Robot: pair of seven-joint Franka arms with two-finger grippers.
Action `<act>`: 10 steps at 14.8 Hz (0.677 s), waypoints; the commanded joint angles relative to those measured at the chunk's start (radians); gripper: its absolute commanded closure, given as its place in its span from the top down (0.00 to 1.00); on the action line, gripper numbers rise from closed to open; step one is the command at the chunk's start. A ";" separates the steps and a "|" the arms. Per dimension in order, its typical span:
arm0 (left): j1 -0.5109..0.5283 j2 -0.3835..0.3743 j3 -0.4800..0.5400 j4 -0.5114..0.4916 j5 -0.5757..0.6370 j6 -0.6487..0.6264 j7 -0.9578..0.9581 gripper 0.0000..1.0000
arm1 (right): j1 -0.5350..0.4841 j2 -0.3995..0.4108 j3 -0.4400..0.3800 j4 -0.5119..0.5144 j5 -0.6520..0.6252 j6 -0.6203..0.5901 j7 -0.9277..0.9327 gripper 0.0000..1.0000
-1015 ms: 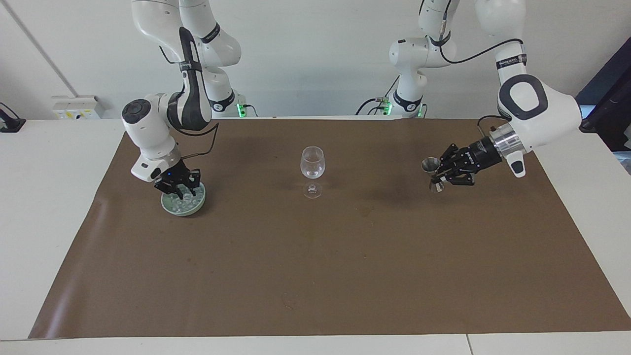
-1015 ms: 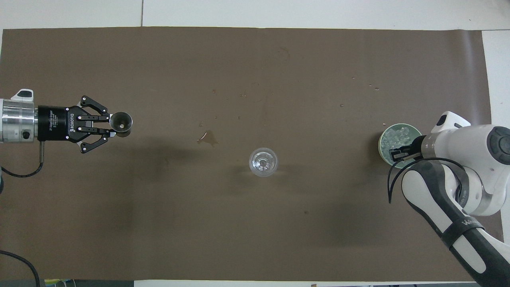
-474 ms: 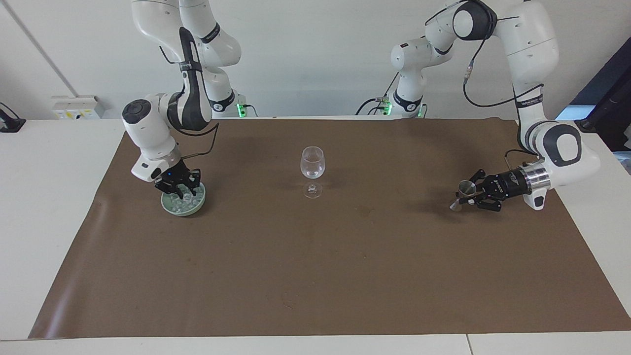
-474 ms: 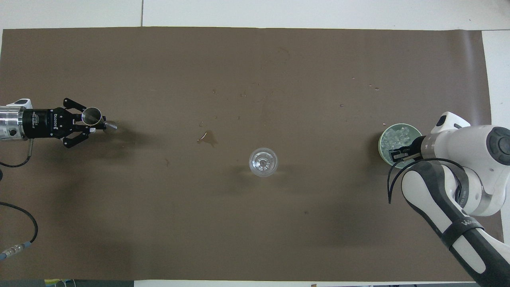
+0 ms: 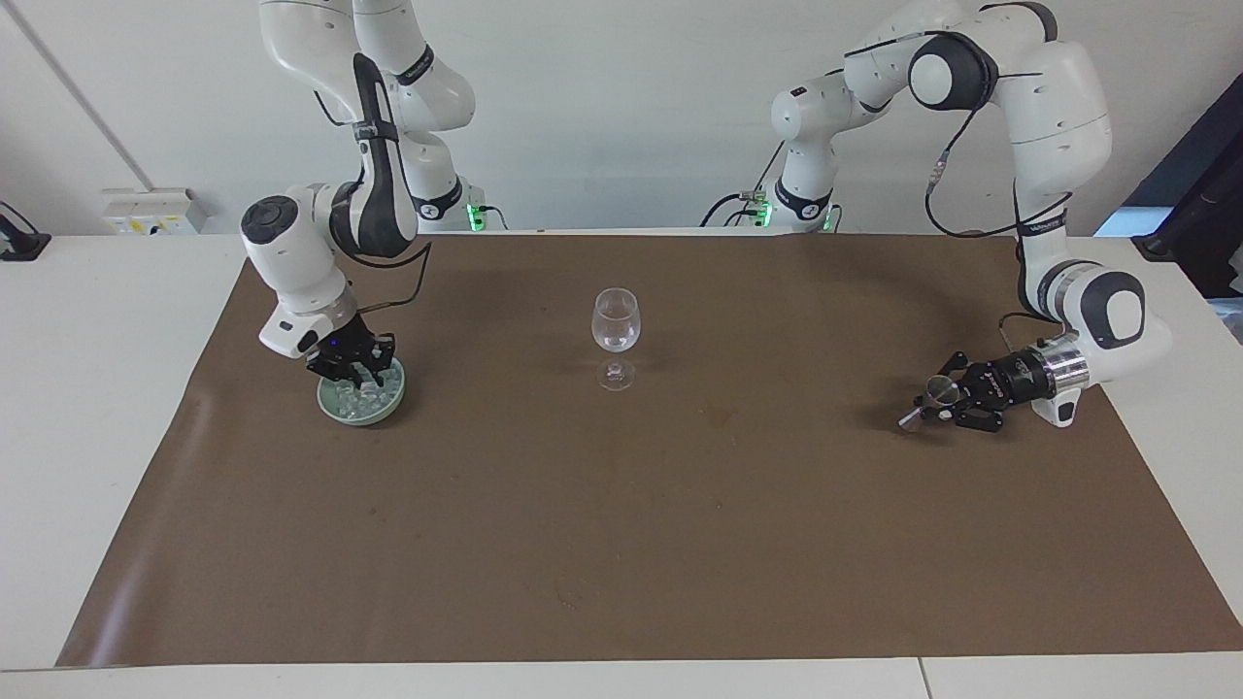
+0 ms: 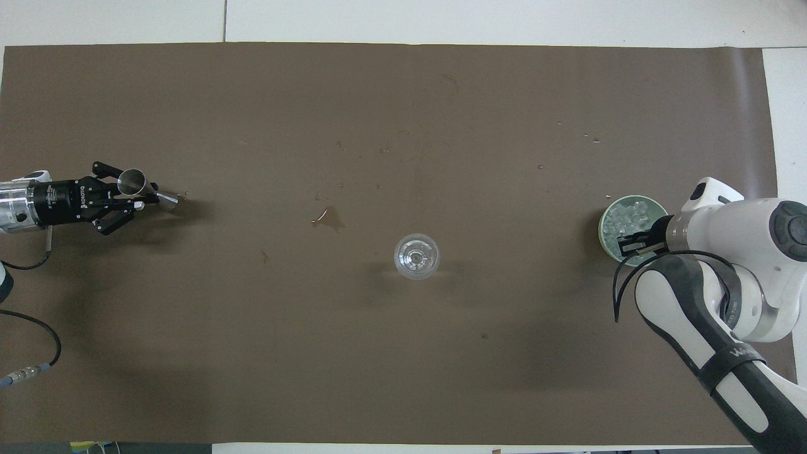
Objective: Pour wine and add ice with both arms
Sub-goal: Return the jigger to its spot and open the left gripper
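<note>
Over green dish (image 5: 361,406) of ice (image 5: 357,396), right gripper (image 5: 352,367), grip unclear; left gripper (image 5: 957,402) low at left arm's end, clenched on tilted metal jigger (image 5: 929,401); wine glass (image 5: 615,335) upright mid-mat

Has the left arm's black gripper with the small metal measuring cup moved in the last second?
Yes. The left gripper, shut on the metal measuring cup, has dropped toward the brown mat and drawn away from the clear wine glass, toward the left arm's end.

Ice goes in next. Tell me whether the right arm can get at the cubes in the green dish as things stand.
Probably yes. The right gripper is already down at the green dish, right at the ice, with nothing between them. The wine glass stands apart at mid-table, and the left gripper, holding the metal jigger, is at the other end.
</note>
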State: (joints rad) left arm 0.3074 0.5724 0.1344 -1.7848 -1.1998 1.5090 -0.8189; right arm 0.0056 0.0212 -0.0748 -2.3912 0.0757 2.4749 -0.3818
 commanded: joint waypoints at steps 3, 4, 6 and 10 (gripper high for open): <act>0.032 -0.025 -0.009 -0.082 -0.024 -0.021 0.069 0.00 | -0.007 -0.012 0.004 -0.013 0.012 0.013 -0.029 0.13; 0.036 -0.032 -0.009 -0.108 -0.026 -0.015 0.093 0.00 | -0.007 -0.012 0.004 -0.010 0.012 0.012 -0.028 0.12; 0.039 -0.037 -0.009 -0.120 -0.026 -0.015 0.138 0.00 | -0.007 -0.009 0.004 0.004 0.012 0.007 -0.023 0.12; 0.039 -0.037 -0.006 -0.114 -0.026 -0.015 0.136 1.00 | -0.006 -0.021 0.004 0.046 0.012 -0.075 -0.022 0.10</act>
State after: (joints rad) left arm 0.3359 0.5670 0.1342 -1.8705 -1.2041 1.5005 -0.6929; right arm 0.0057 0.0198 -0.0748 -2.3684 0.0757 2.4521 -0.3818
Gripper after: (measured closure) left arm 0.775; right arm 0.722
